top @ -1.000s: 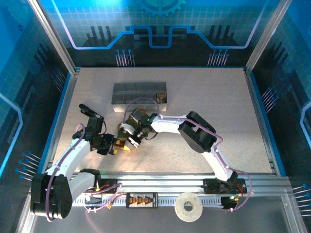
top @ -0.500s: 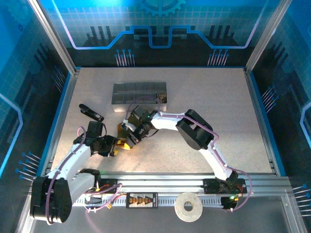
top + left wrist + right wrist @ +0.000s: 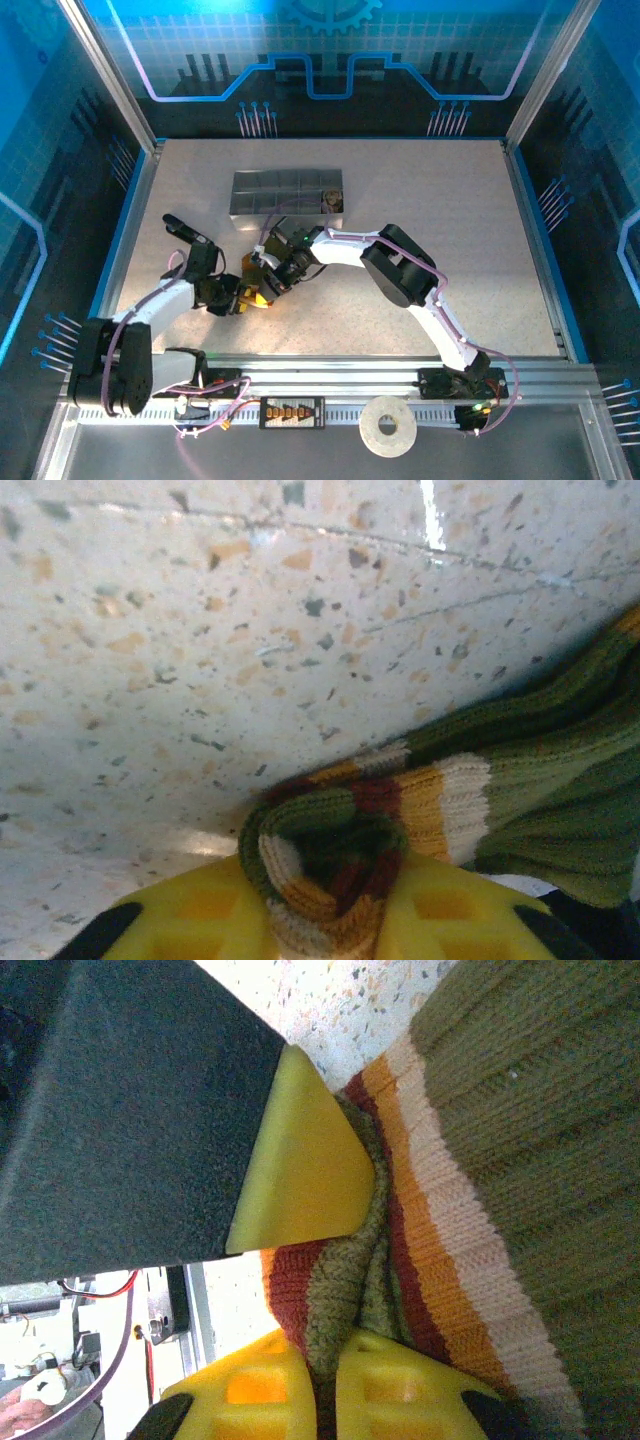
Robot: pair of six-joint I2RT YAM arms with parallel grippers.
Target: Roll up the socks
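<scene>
The olive green sock (image 3: pixel 540 800), striped in orange, cream and red, lies on the speckled table between both arms. In the left wrist view, one end of it is bunched into a fold (image 3: pixel 330 855), and my left gripper (image 3: pixel 325 925) is closing on that fold between its yellow fingers (image 3: pixel 190 920). My right gripper (image 3: pixel 325 1390) is shut on a ridge of the same sock (image 3: pixel 520 1110), right beside the left gripper's yellow fingertip (image 3: pixel 305 1170). From above, the left gripper (image 3: pixel 240 298) and the right gripper (image 3: pixel 268 285) meet over the sock (image 3: pixel 253 278). A brownish bundle (image 3: pixel 333 199) lies in the tray.
The grey divided tray (image 3: pixel 270 192) stands behind the grippers, left of the table's middle. A roll of tape (image 3: pixel 388 427) lies on the front rail. Blue walls bound the table on the left, the right and at the back.
The left gripper's jaws closed a little more on the sock's bunched end. Both grippers have shifted slightly closer together over the sock.
</scene>
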